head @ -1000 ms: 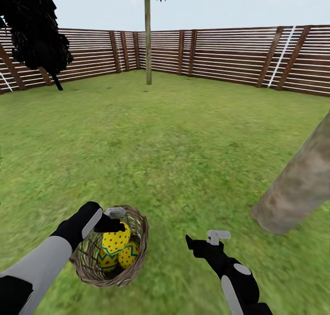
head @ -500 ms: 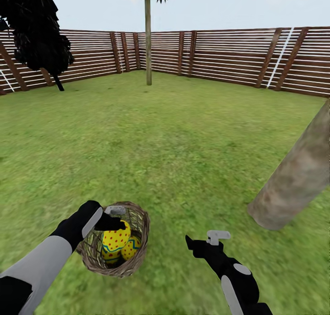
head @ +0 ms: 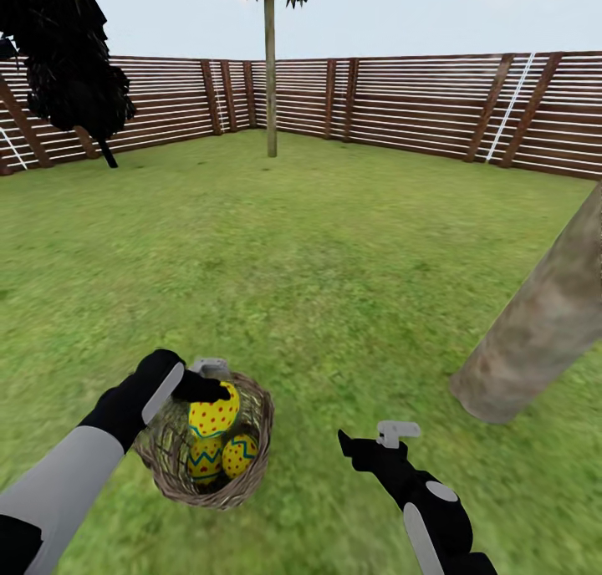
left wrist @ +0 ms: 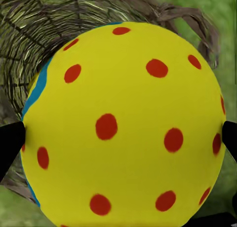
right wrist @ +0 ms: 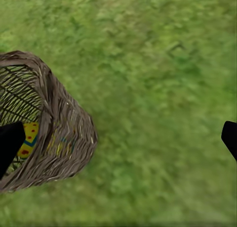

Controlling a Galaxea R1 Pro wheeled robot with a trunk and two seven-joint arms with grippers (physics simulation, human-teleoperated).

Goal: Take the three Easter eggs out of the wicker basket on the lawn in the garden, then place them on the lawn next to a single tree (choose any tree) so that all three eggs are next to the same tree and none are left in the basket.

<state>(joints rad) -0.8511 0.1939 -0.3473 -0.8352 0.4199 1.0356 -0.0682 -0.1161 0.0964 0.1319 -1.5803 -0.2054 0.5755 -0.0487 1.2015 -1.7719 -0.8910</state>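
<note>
We see the left gripper (head: 209, 383) over the wicker basket (head: 251, 458), pinching a dotted egg (head: 213, 414) btwn its fingers. In the left wrist view that egg (left wrist: 123, 128) is yellow w/ red dots and a blue-green edge stripe, and a black fingertip (left wrist: 10, 143) presses it on each side. The egg sits at about rim height, partly above the basket's opening. Two more eggs lie in the basket's bottom: a zigzag egg (head: 203, 458) and, just beside it, a second low egg (head: 239, 454) (both yellow w/ red dots and blue-green zigzags).

The basket stands on the lawn (head: 334, 266), near the bottom left of the head view. In the right wrist view the basket wall (right wrist: 64, 138) shows from the side, w/ bits of yellow egg thru the weave.

The right gripper (head: 368, 441) hangs over bare grass, well apart from the basket, holding nothing; in the right wrist view its black fingertips (right wrist: 10, 143) stand wide apart, i.e. spread.

The thick pale trunk of the tree (head: 535, 324) meets the grass at the right, near the right arm. Further off we make out a thin-trunked tree (head: 270, 65), a dark bushy tree (head: 67, 57) and the slatted wooden fence (head: 401, 103) round the garden.
</note>
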